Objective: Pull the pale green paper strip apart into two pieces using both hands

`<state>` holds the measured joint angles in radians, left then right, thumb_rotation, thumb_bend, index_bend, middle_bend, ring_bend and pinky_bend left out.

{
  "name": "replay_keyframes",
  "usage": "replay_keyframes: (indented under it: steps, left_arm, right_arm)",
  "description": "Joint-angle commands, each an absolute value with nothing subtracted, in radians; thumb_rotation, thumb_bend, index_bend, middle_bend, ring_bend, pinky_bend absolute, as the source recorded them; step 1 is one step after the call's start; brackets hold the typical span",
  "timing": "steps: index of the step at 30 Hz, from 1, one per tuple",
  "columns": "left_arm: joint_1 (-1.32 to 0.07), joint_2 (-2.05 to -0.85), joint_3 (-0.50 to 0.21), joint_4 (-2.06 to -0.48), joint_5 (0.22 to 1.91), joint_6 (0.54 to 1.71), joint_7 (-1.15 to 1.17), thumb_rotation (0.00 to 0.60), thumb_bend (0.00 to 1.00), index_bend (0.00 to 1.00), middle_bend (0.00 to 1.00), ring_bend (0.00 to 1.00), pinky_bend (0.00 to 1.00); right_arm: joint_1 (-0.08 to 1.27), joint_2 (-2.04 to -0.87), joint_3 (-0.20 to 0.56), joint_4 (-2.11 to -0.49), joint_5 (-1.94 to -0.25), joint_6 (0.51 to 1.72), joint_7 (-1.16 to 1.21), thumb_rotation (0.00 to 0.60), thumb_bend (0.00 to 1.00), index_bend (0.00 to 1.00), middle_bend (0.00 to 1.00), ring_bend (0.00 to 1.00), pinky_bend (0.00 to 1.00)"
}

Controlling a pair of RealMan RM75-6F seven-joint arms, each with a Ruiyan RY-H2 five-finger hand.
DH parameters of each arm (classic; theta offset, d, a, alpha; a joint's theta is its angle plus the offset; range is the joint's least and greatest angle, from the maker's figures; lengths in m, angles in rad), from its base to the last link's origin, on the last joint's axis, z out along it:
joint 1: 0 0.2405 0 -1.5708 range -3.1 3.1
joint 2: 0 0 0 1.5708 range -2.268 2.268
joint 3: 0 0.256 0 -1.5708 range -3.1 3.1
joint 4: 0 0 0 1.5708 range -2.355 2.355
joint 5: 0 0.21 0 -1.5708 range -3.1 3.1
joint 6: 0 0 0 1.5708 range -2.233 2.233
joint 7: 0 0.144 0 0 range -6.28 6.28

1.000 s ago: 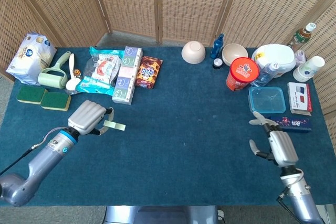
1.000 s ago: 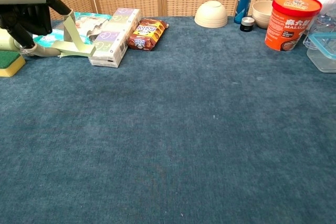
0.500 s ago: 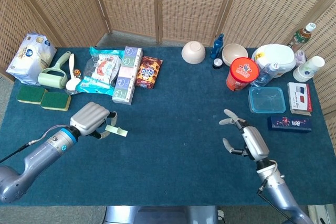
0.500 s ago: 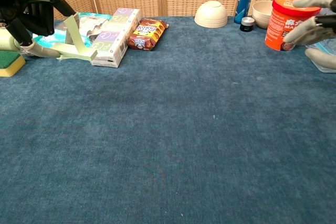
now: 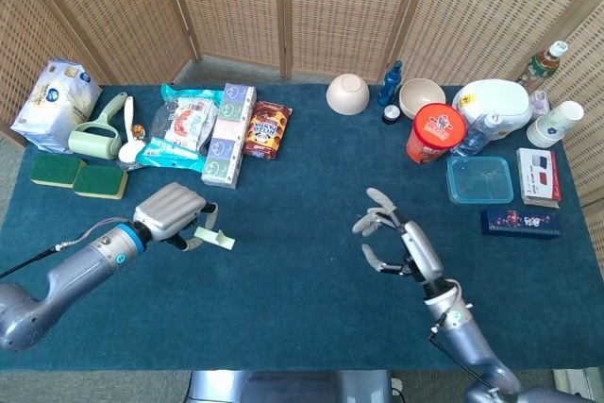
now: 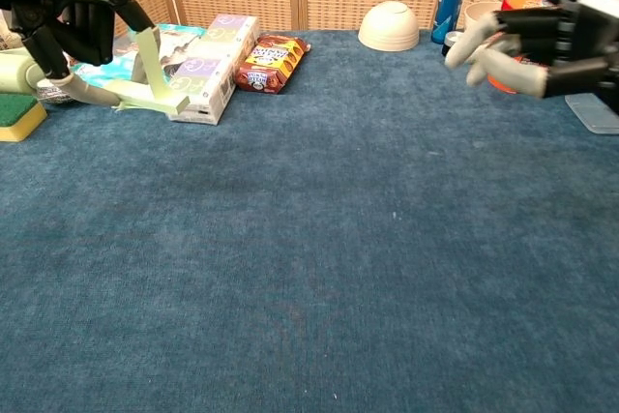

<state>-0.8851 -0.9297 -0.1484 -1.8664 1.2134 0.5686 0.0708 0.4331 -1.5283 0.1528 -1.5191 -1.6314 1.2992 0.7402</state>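
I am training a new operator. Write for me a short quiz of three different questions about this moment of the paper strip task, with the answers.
1. True or false: the right hand already touches the pale green paper strip.
2. Which hand holds the strip? A) left hand B) right hand C) both
3. Fill in: the right hand's fingers are ____ and hold nothing.

Key: 1. False, a stretch of bare table separates them. 2. A. 3. Spread.

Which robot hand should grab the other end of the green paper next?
Right. The right hand is empty with fingers spread, while the left hand already holds the pale green paper strip.
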Motion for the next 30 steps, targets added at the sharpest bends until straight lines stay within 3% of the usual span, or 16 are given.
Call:
replay_keyframes:
  steps: [1, 4, 9, 16, 22, 30]
  left_arm:
    - [-0.901, -0.922, -0.154, -1.859, 1.215, 0.550, 0.061, 0.600, 0.45, 0.71, 1.00, 1.00, 1.00]
    - [-0.916, -0.921, -0.158, -1.854, 1.213, 0.535, 0.053, 0.600, 0.45, 0.71, 1.00, 1.00, 1.00]
    - [-0.945, -0.919, -0.164, -1.840, 1.207, 0.509, 0.050, 0.600, 0.45, 0.71, 1.00, 1.00, 1.00]
    - [-0.972, -0.912, -0.164, -1.837, 1.195, 0.490, 0.058, 0.600, 0.45, 0.71, 1.00, 1.00, 1.00]
    - [-0.998, -0.918, -0.157, -1.831, 1.177, 0.473, 0.071, 0.600, 0.45, 0.70, 1.00, 1.00, 1.00]
    - [-1.021, -0.924, -0.145, -1.824, 1.152, 0.469, 0.085, 0.600, 0.45, 0.70, 1.00, 1.00, 1.00]
  right_arm:
    - [0.486, -1.564, 0.167, -1.475, -1.628, 1.256, 0.799, 0.600, 0.45, 0.07, 0.73, 0.72, 0.59]
    - [0.509, -1.572, 0.167, -1.458, -1.631, 1.243, 0.812, 0.600, 0.45, 0.09, 0.83, 0.81, 0.66]
    - [0.554, -1.573, 0.157, -1.448, -1.639, 1.197, 0.839, 0.600, 0.45, 0.11, 0.88, 0.86, 0.72]
    - [0.574, -1.580, 0.149, -1.435, -1.627, 1.183, 0.797, 0.600, 0.45, 0.15, 0.92, 0.96, 0.97]
    - [0.577, -1.588, 0.144, -1.428, -1.616, 1.197, 0.763, 0.600, 0.45, 0.22, 0.99, 1.00, 1.00]
    - [0.591, -1.583, 0.122, -1.423, -1.629, 1.201, 0.781, 0.600, 0.41, 0.24, 1.00, 1.00, 1.00]
